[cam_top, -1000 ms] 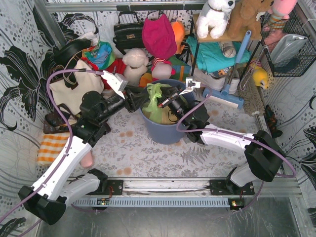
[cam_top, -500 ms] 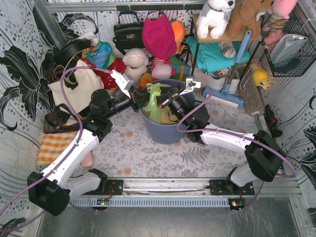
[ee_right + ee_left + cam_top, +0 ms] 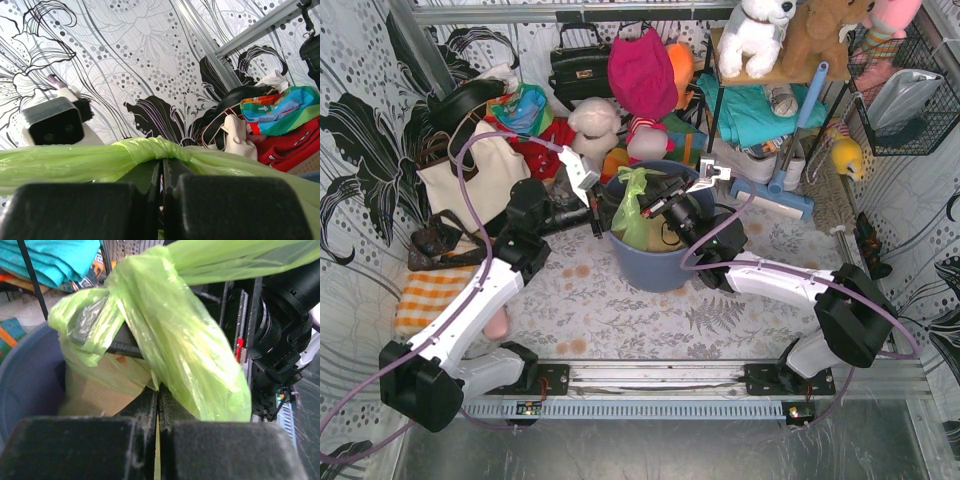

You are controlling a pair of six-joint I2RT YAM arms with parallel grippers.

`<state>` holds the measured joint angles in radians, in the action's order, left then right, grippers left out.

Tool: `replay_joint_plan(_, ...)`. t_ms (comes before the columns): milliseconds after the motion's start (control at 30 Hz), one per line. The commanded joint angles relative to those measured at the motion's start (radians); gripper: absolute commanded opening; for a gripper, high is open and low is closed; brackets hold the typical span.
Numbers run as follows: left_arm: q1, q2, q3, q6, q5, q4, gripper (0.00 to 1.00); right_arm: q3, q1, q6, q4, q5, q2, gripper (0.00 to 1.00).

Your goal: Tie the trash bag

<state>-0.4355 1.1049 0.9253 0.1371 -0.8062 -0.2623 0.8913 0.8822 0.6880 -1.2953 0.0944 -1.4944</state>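
The trash bag point(image 3: 630, 208), thin light-green film with tan paper showing through, sits in the blue-grey bin point(image 3: 650, 268). My left gripper point(image 3: 599, 214) reaches over the bin's left rim. In the left wrist view it point(image 3: 158, 389) is shut on a fold of the bag point(image 3: 190, 355), and a green sliver shows between the jaws. My right gripper point(image 3: 654, 206) comes in from the right above the bin. In the right wrist view it point(image 3: 162, 161) is shut, with a twisted band of the bag point(image 3: 150, 149) wrapped across its tips. Its dark fingers point(image 3: 92, 322) show under the film.
The bin's rim point(image 3: 22, 375) shows at the left of the left wrist view. Behind the bin stand plush toys point(image 3: 595, 128), a black handbag point(image 3: 578, 65) and a cream tote point(image 3: 470, 175). A blue mop point(image 3: 782, 185) lies at the back right, and an orange checked cloth point(image 3: 425, 300) on the left.
My left arm swung right toward the bin and its gripper closed on the bag's film. The right gripper has stayed put, shut at the bag's top.
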Motion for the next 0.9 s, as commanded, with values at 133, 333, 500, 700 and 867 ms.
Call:
replay_joint_plan(133, 0.006, -0.075, 0.019, -0.023, 0.18, 0.11, 0.32, -0.024, -0.003, 0.003, -0.105, -0.042, 0.005, 0.0)
replay_joint_plan(333, 0.006, -0.18, 0.054, -0.031, 0.337, 0.18, 0.36, -0.033, -0.003, 0.001, -0.106, -0.041, 0.011, 0.0)
replay_joint_plan(500, 0.006, -0.232, 0.062, 0.038, 0.448, 0.149, 0.36, -0.028, -0.003, 0.002, -0.114, -0.043, 0.006, 0.0)
replay_joint_plan(700, 0.008, -0.22, 0.02, 0.191, 0.447, 0.005, 0.35, -0.015, -0.003, 0.012, -0.127, -0.046, -0.001, 0.0)
replay_joint_plan(867, 0.01, -0.171, -0.001, 0.205, 0.402, -0.066, 0.33, -0.004, -0.003, 0.023, -0.129, -0.053, -0.003, 0.0)
